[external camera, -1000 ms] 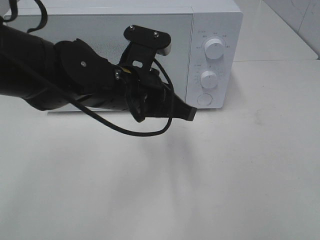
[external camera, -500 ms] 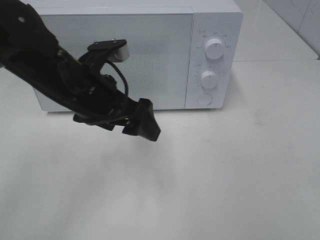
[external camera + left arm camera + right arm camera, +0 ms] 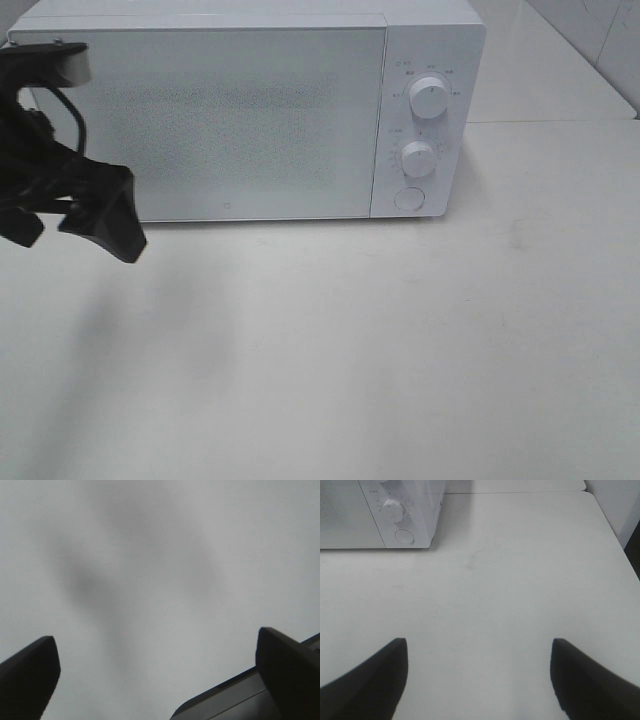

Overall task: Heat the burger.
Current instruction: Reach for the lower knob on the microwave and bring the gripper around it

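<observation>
White microwave oven, door shut, at the far edge of the tabletop. Its speckled door hides the interior, and the burger shows in no view. The left gripper is cut off at the left edge, its fingers apart and holding nothing. The right gripper is likewise spread above the tabletop.

Loads of room on the bench: the whole front and right side are open to come in from. The only blockers are the microwave along the back, door shut, and the left tool hanging in front of its left corner.
</observation>
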`<state>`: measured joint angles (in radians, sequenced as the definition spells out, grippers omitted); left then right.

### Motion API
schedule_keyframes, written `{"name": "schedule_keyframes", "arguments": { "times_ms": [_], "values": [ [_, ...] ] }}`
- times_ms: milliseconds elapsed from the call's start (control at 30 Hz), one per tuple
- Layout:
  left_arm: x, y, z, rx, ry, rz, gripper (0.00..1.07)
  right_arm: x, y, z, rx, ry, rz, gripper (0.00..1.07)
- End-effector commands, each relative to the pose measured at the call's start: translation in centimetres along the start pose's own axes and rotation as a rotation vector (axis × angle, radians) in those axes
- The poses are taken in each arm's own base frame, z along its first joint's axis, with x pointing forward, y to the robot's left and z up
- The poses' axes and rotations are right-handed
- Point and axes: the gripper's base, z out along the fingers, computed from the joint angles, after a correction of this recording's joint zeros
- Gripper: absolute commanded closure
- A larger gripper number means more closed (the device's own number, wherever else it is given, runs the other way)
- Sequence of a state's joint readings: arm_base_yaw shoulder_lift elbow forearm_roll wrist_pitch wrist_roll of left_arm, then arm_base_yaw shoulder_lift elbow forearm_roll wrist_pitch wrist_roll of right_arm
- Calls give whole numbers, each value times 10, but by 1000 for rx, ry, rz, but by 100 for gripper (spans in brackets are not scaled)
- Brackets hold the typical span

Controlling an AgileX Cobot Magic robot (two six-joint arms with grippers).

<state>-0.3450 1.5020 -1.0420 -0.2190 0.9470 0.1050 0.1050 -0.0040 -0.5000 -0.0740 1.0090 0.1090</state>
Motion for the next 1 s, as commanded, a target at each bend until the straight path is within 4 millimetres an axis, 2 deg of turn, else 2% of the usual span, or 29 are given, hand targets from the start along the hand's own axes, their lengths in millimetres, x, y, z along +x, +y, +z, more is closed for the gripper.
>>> {"name": "schedule_keyframes", "arguments": {
  "times_ms": [33,67,133,167,200,233,267,333,400,433,467,500,567,600,667,700,733,800,833,900,933,1000],
  "values": [
    [12,15,-15,-26,-11,-51,4,1,0,-4,-2,-40,0,31],
    [12,15,-15,-26,-11,-51,4,1,0,-4,-2,-40,0,31],
    [28,33,-26,-66,-34,-108,4,1,0,-4,-2,-40,0,31],
    [28,33,-26,-66,-34,-108,4,1,0,-4,-2,-40,0,31],
    [41,43,-31,-89,-44,-147,4,1,0,-4,-2,-40,0,31],
    [41,43,-31,-89,-44,-147,4,1,0,-4,-2,-40,0,31],
    [55,52,-36,-108,-56,-192,4,1,0,-4,-2,-40,0,31],
    [61,55,-38,-113,-61,-210,4,1,0,-4,-2,-40,0,31],
    [80,61,-47,-136,-96,-253,4,1,0,-4,-2,-40,0,31],
    [80,61,-47,-136,-96,-253,4,1,0,-4,-2,-40,0,31],
    [92,61,-52,-154,-118,-263,4,1,0,-4,-2,-40,0,31],
    [92,61,-52,-154,-118,-263,4,1,0,-4,-2,-40,0,31],
    [108,56,-60,-176,-166,-252,4,1,0,-4,-2,-40,0,31],
    [108,56,-60,-176,-166,-252,4,1,0,-4,-2,-40,0,31],
    [125,50,-67,-194,-220,-239,4,1,0,-4,-2,-40,0,31],
    [125,50,-67,-194,-220,-239,4,1,0,-4,-2,-40,0,31],
    [137,46,-68,-204,-241,-233,4,1,0,-4,-2,-40,0,31],
    [143,44,-68,-209,-257,-229,4,1,0,-4,-2,-40,0,31],
    [155,41,-68,-216,-278,-223,4,1,0,-4,-2,-40,0,31],
    [160,40,-67,-220,-289,-220,4,1,0,-4,-2,-40,0,31],
    [172,37,-65,-230,-312,-213,4,1,0,-4,-2,-40,0,31],
    [177,34,-73,-242,-369,-202,4,1,0,-4,-2,-40,0,31]
  ]
}}
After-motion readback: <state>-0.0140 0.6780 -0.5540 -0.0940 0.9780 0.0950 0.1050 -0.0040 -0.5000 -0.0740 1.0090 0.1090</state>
